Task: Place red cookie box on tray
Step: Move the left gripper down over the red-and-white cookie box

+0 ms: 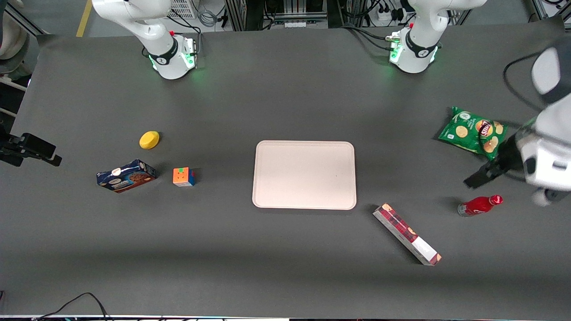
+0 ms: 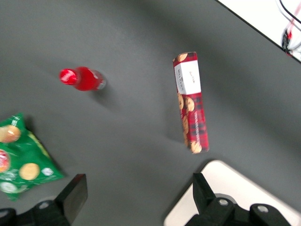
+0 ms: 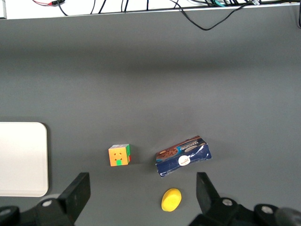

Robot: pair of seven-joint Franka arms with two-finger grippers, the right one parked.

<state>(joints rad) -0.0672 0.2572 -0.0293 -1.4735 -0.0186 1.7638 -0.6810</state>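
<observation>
Overhead, I see a dark grey table (image 1: 285, 276) with the tool (image 1: 479, 176) hovering at the working arm's end.

My tool's fingers (image 2: 75, 193) stand wide apart and hold nothing, up in the air between the green chip bag (image 1: 475, 131) and the red bottle (image 1: 479, 206). The red cookie box (image 1: 407, 233) lies flat and slanted on the table, near the tray (image 1: 304, 174) but apart from it, nearer the front camera. Cables and rack frames line the table's edge by the arm bases. The working arm's body is cut off by the frame edge, and print on the box is unreadable.
</observation>
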